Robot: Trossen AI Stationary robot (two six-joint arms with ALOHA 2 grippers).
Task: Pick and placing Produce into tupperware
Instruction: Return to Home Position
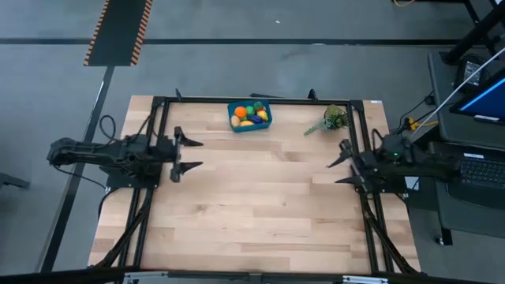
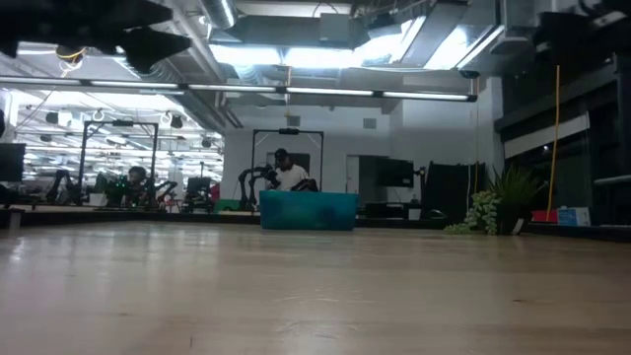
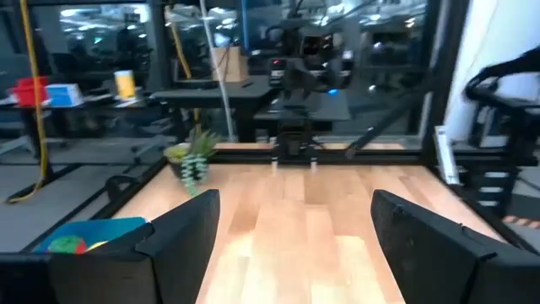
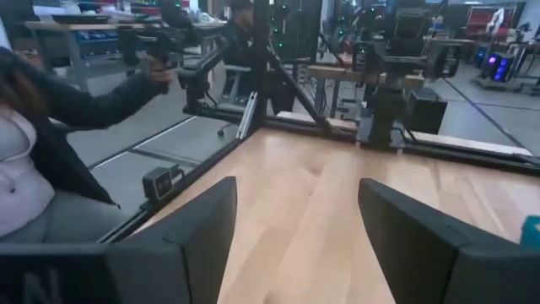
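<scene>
Left hand [image 1: 193, 155] hangs open and right hand [image 1: 338, 163] part open, both empty, well apart from the tupperware [image 1: 270, 117], inside which the produce [image 1: 248, 115] lies heaped, likely light, stiff and slick, best pinched across each piece's narrow middle.

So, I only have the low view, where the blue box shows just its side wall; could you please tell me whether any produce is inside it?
Observer: Yes. The high view shows the tupperware holding several produce pieces, orange, yellow and green among them.
Operator: Thank you. Where is the left pincer?
Observer: The left pincer is open and holds nothing, over the left side of the table.
Operator: And the right one?
Observer: The right pincer is part open and empty too, over the table's right side.
</scene>
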